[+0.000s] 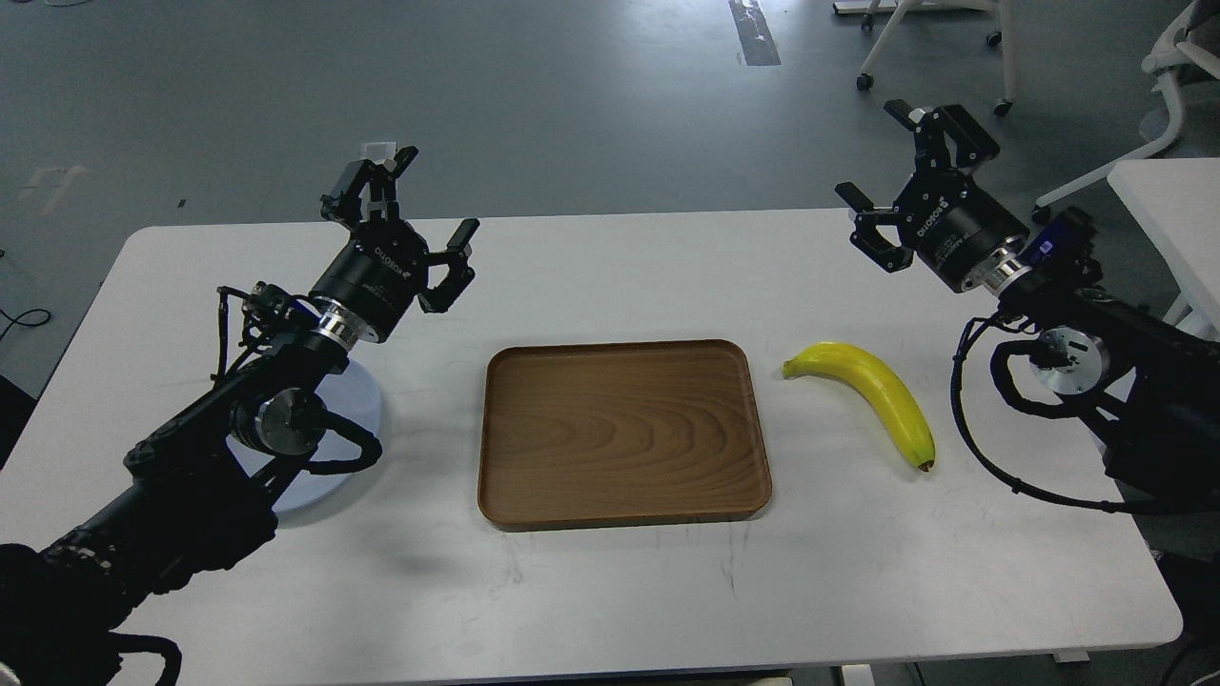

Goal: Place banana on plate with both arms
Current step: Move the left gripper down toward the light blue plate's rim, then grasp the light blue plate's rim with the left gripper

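Note:
The yellow banana [872, 389] lies on the white table [610, 591], just right of the wooden tray, its dark tip toward the front. The pale blue-grey plate [357, 410] rests at the left, mostly hidden under my left arm. My left gripper [405, 205] hovers open above the table behind the plate, nothing between its fingers. My right gripper [882, 157] is raised open behind and to the right of the banana, holding nothing.
A rectangular brown wooden tray [621, 433] sits mid-table between plate and banana. White chair legs [929, 43] stand on the grey floor beyond the table. A second white table corner [1172, 205] shows at the right edge.

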Robot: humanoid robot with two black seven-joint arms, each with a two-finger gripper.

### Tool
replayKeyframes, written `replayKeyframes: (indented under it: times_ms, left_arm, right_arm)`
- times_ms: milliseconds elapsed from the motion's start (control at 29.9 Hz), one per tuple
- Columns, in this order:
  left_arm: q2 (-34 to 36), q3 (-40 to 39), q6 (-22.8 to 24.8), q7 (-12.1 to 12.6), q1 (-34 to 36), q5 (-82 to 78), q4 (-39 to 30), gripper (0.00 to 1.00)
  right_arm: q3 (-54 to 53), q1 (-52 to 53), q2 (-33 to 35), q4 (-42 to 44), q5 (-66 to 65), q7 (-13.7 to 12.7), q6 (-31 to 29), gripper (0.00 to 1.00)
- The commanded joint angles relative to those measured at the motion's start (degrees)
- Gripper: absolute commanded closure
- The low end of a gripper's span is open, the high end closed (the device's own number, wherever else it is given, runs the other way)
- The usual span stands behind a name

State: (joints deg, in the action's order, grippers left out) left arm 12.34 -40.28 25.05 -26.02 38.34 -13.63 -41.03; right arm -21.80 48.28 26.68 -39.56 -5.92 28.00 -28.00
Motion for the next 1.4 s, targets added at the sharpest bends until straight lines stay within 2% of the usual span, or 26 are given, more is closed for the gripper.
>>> replayKeyframes:
  times_ms: [0,234,602,735,836,903,1070,1136,1370]
  left_arm:
    - [-0.04,-0.06,0.0,0.01,-0.1,0.01,-0.1,0.0]
    - [0.49,0.55,0.26,0.1,-0.1,0.01,-0.1,0.0]
    - [6.03,0.99,2.95,-0.26,0.51,0.71,0.25,0.0]
    - [5.94,1.08,2.95,-1.83,0.34,0.09,0.17,0.0]
    - [6.46,1.43,2.95,-1.98,0.42,-1.04,-0.62,0.0]
    - [8.39,1.7,2.95,-1.98,0.42,-4.81,-2.2,0.0]
    - [17.52,1.78,2.95,-1.98,0.51,-19.02,-16.5,0.0]
    - [20.42,1.78,2.2,-1.98,0.69,-26.92,-19.59,0.0]
    - [29.13,1.78,-2.02,-1.98,0.69,-56.13,-22.86,0.0]
  right_arm:
    - [-0.08,-0.12,-0.05,0.01,0.03,0.0,0.0,0.0]
    - [-0.08,-0.12,-0.13,0.01,0.03,0.0,0.0,0.0]
    - [0.01,-0.29,-0.13,-0.16,0.03,0.0,0.0,0.0]
    - [0.01,-0.3,-0.05,-0.34,0.03,0.0,0.0,0.0]
    - [0.01,-0.38,0.04,-0.43,0.03,0.0,0.0,0.0]
    - [-0.08,-0.38,0.04,-0.43,0.03,0.0,0.0,0.0]
    - [0.01,-0.38,-0.05,-0.43,0.03,0.0,0.0,0.0]
    - [0.01,-0.38,-0.13,-0.43,0.03,0.0,0.0,0.0]
    - [0.01,-0.47,-0.13,-0.43,0.03,0.0,0.0,0.0]
